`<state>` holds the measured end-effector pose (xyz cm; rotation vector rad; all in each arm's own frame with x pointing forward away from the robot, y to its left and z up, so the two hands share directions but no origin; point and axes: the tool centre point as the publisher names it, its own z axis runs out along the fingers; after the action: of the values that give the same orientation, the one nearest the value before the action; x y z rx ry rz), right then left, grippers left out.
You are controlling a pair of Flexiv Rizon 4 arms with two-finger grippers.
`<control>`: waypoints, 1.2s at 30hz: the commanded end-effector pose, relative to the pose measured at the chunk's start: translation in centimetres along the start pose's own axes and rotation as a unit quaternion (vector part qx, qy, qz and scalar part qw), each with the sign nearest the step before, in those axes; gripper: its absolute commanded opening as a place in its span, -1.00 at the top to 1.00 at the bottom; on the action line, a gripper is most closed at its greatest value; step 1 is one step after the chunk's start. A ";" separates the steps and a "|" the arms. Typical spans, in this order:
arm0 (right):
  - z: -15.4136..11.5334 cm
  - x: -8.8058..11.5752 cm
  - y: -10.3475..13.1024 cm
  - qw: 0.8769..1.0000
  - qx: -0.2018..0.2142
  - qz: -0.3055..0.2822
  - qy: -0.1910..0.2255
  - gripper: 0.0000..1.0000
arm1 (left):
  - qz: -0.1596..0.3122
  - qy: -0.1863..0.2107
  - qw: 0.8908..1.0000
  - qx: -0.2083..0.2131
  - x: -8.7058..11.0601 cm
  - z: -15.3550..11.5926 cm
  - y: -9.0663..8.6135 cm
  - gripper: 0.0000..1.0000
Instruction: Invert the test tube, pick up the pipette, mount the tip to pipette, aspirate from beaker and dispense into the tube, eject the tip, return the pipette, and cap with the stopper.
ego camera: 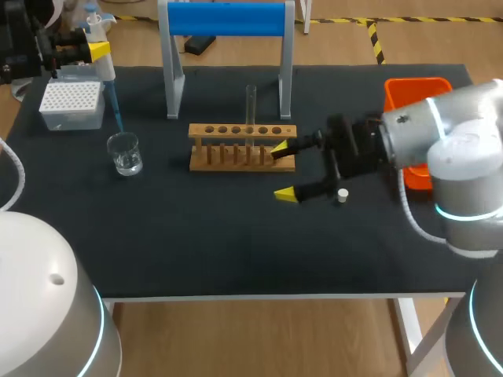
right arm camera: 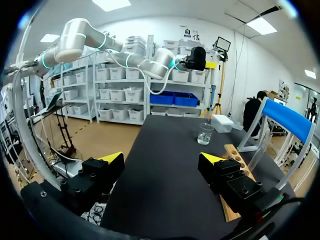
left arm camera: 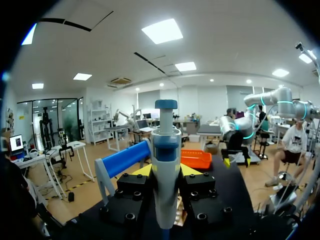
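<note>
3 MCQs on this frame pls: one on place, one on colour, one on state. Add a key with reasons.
1. Where is the stopper?
A. in the rack
B. on the table, by the right gripper
C. in the beaker

2. What colour is the bin?
A. orange
B. green
C. white

3. What state is the right gripper in?
A. shut on a tube
B. shut on the pipette
C. open, empty

Key:
1 B: the stopper lies on the dark tabletop, just beside the gripper's nearer finger.
2 A: the bin at the table's far right corner is plainly orange.
3 C: the yellow tips stand wide apart with nothing between them.
</note>
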<state>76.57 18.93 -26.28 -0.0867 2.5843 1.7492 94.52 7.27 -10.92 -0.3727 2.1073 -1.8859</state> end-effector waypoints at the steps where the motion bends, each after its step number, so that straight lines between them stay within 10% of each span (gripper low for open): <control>1: 2.8 0.2 0.3 0.999 0.016 0.009 -0.037 -1.00 | 0.001 0.000 1.000 0.001 0.0 0.0 0.1 1.00; 36: 13.1 -4.8 -1.4 0.992 0.076 0.026 -0.096 -1.00 | 0.001 0.000 1.000 0.001 0.0 0.0 0.1 1.00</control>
<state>80.90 29.06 -31.31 0.1381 2.5924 1.4923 94.52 7.27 -10.94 -0.3726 2.1063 -1.8866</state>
